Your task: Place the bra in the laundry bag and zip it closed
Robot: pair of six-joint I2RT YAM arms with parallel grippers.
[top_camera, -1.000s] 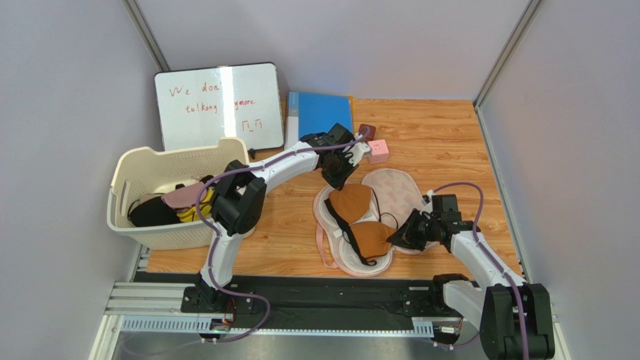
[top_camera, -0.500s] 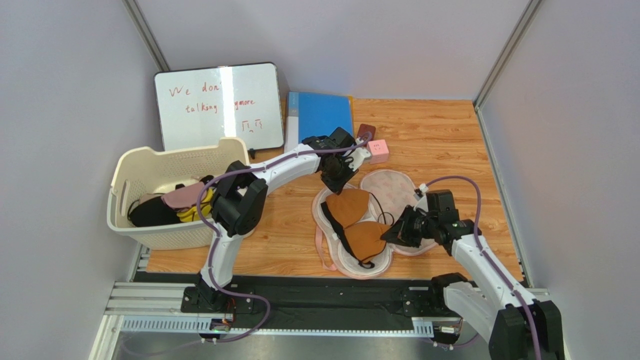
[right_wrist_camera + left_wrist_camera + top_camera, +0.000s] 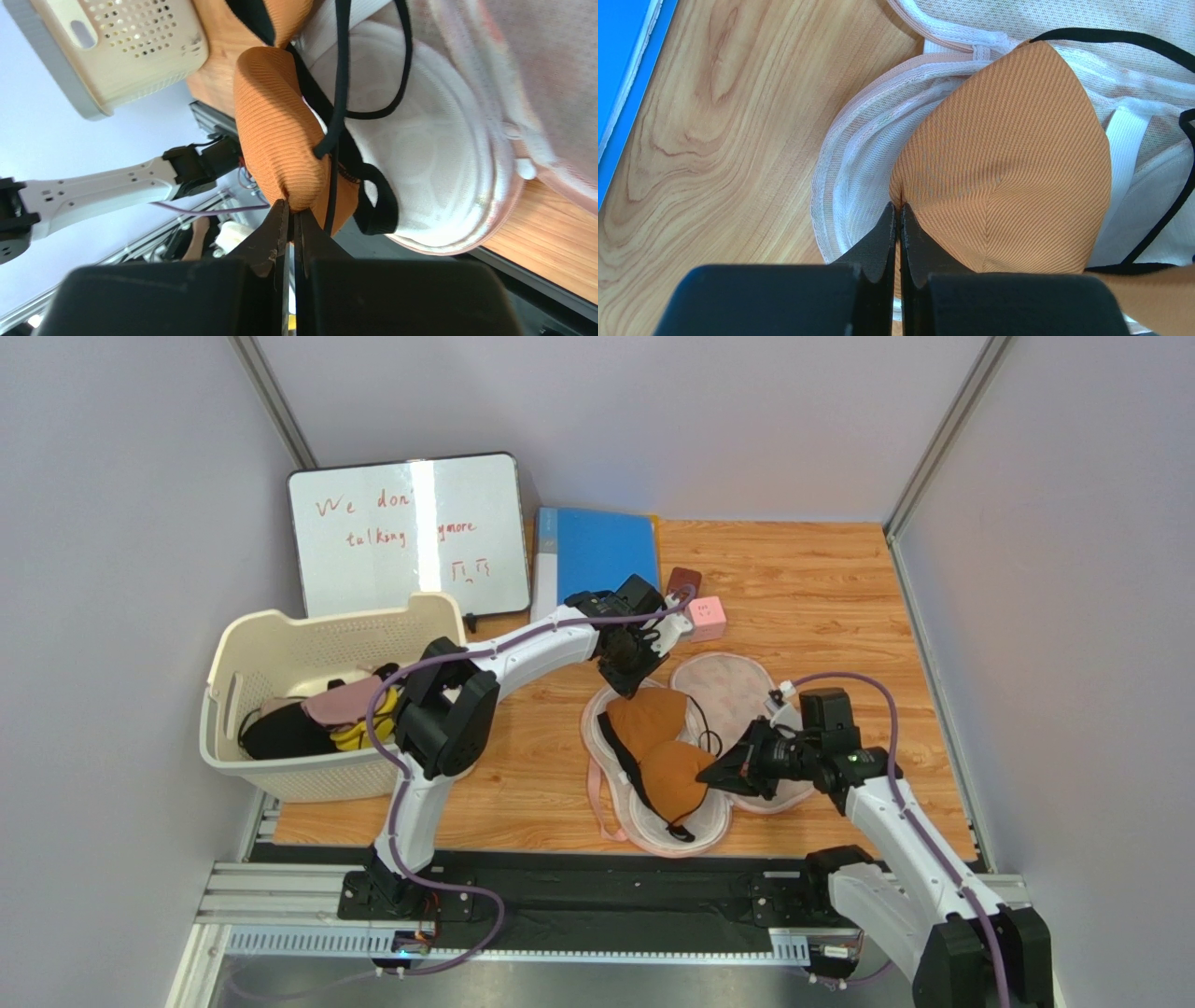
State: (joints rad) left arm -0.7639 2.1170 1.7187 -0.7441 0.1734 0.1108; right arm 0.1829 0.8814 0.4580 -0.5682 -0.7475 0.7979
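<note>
The bra [image 3: 659, 745] has been drawn further onto the open laundry bag [image 3: 732, 683] by the right gripper [image 3: 713, 773] (pinching one cup, the left gripper [image 3: 627, 676] the other), leaving it nearly seated.

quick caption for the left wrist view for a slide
Left gripper shut on a cup edge of the orange bra, over the white mesh of the open laundry bag.

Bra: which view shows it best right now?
Top external: the bra, both cups, lying on the open bag. Left wrist shows one cup's edge at the left pincer; right wrist shows a bunched cup and black straps at the right pincer.
</note>
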